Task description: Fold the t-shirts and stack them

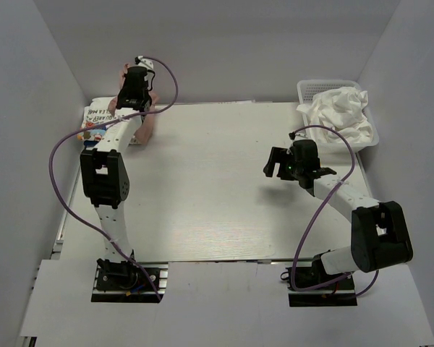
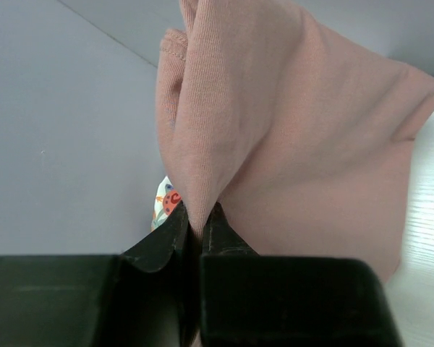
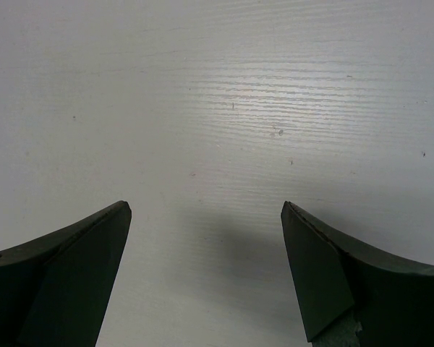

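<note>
While the left claw (image 2: 199,219) is held raised at about eleven o'clock of the pale wood-grain worktop (image 1: 217,195), its jaws are seen nearly shut on a thin bunched ridge of the dusty pink cotton t-shirt (image 2: 296,144), which hangs from the pinch in loose folds close to the grey wall (image 2: 65,144). Just beneath it, at about ten o'clock, the white cotton t-shirt printed with colourful cartoons and black lettering (image 1: 98,114) is laid flat, and a corner of it can be made out below the pink cloth in the left wrist view. The right claw (image 3: 206,210) is held wide open with nothing in it, over bare worktop at about three o'clock, well apart from every garment. The crumpled plain white t-shirts (image 1: 340,108) are heaped in the white plastic mesh basket (image 1: 325,84) at about one o'clock. Several risks can be judged from this. Only a narrow gather of soft knit is gripped, so the cloth could be lost from the jaws if it is swung or tugged. Because the pink t-shirt is held at one point only, its folds could be let fall open or bunched when it is lowered, and an untidy stack would result. The printed t-shirt could be dragged or rucked by trailing fabric. Cloth could also be caught against the wall or let slip over the worktop's far edge.
</note>
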You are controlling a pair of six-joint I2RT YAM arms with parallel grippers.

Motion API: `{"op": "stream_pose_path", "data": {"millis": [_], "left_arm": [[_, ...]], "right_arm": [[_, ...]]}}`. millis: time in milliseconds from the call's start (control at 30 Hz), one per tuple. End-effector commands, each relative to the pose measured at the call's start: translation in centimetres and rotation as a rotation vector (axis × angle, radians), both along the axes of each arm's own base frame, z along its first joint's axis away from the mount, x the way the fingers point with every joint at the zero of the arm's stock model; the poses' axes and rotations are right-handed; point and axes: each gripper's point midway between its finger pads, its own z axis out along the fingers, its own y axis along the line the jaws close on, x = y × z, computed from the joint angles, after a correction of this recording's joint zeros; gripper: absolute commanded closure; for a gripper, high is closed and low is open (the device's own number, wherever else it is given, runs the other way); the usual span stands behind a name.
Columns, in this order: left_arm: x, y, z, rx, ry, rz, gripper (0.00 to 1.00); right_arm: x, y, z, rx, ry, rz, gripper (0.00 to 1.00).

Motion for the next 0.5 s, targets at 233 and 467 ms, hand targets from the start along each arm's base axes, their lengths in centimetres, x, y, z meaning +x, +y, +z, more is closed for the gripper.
{"op": "stream_pose_path", "data": {"millis": [233,467], "left_arm": [[0.4,6.8,3.7,-0.015,-0.155,0.143,1.0],[2.2,9.9,0.3,-0.013,-0.134,0.186,1.0]], "right_arm": [[1.2,0.4,-0.2,-0.001,-0.003,0.005,0.1],[2.2,0.6,-0.3,-0.006,0.009,0.0,0.1]]}}
